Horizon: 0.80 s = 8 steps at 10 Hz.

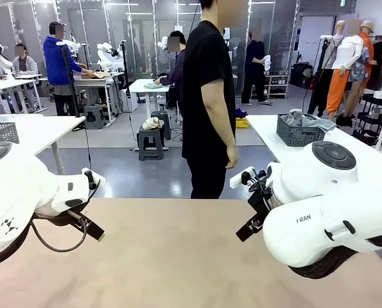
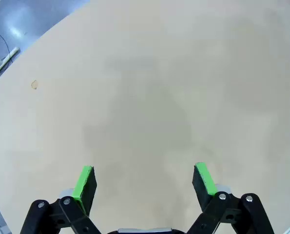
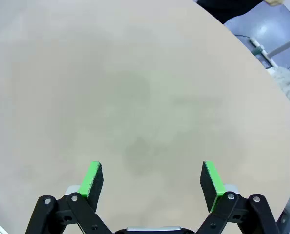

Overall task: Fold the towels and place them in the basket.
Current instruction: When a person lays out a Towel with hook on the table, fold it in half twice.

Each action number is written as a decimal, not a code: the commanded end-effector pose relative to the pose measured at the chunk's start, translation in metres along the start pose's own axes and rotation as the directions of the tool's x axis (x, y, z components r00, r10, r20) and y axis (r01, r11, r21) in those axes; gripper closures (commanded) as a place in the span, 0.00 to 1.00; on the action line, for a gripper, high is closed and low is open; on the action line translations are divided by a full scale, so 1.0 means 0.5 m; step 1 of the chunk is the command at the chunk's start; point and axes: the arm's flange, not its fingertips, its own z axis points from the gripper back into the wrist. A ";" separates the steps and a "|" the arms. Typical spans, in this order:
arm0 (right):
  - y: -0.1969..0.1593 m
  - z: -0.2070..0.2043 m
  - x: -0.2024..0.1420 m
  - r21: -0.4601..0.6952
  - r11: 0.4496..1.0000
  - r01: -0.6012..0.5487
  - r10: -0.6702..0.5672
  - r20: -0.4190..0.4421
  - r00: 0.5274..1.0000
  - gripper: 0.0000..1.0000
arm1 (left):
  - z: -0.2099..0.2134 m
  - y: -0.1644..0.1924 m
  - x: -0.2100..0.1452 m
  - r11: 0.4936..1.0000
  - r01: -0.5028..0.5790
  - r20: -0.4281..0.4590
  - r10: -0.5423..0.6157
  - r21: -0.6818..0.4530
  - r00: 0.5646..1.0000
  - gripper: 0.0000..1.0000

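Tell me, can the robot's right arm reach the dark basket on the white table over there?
Probably not. The dark basket sits on a separate white table, across a strip of floor from the beige table where the right arm hovers with open jaws. Nothing blocks it; it looks too far.

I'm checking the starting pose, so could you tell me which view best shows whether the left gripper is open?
The left wrist view: the left gripper has both green pads wide apart above the table, nothing between them. The front view gives it side-on, hiding the gap; the right wrist view looks along the right gripper.
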 end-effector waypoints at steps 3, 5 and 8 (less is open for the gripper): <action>0.000 0.000 0.000 0.000 1.000 0.000 0.000 0.000 1.000 0.00 | 0.000 -0.001 0.000 1.000 0.001 0.000 -0.001 0.000 1.000 0.00; 0.000 0.000 0.000 0.000 1.000 0.000 0.000 0.000 1.000 0.00 | 0.000 -0.001 0.000 1.000 0.001 0.000 -0.001 0.000 1.000 0.00; 0.000 0.000 0.000 0.000 1.000 0.000 0.000 0.000 1.000 0.00 | 0.000 -0.001 0.000 1.000 0.001 0.000 -0.001 0.000 1.000 0.00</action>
